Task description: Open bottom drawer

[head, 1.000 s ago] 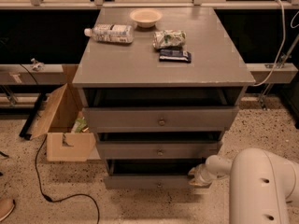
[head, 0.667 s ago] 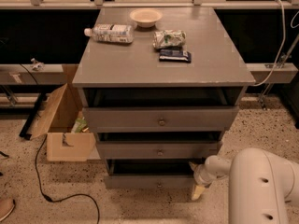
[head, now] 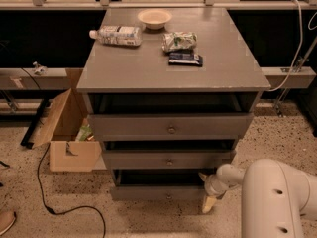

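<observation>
Far left of the gripper (head: 203,192), a box (head: 60,133) stands on the floor. The bottom drawer (head: 158,193) is just left of the gripper and is pulled out a little, the same as before. The gripper is at the drawer's right end, open and holding nothing. One finger now points down to the floor, lower than a second ago. The arm (head: 277,197) is to its right.

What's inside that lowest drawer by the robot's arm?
Only a dark gap shows above the bottom drawer; its contents are hidden under the middle drawer. The gripper sits at the bottom drawer's right end.
</observation>
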Tool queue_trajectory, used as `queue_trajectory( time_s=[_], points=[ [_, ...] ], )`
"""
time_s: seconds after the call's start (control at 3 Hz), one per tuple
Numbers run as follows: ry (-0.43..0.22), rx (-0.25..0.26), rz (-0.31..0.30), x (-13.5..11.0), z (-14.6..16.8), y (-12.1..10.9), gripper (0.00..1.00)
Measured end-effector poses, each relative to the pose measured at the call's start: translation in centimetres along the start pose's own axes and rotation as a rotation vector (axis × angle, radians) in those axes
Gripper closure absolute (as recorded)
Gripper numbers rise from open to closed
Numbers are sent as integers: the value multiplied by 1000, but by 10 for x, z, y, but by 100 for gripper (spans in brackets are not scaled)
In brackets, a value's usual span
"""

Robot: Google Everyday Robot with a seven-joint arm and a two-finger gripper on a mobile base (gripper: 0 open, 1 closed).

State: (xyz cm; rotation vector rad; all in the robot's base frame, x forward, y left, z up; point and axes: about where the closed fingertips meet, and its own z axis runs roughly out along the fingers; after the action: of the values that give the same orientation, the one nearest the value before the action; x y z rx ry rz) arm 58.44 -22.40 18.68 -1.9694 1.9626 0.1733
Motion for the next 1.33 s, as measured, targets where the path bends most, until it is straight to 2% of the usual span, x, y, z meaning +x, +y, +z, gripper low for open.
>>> queue_trajectory(
  time_s=[0.67,1.0,1.33],
  points=[
    [-8,-74,-2,-5,11,11,0],
    [7,-120,22,0,18,21,3],
    [18,-148,40,5,21,29,25]
  ],
)
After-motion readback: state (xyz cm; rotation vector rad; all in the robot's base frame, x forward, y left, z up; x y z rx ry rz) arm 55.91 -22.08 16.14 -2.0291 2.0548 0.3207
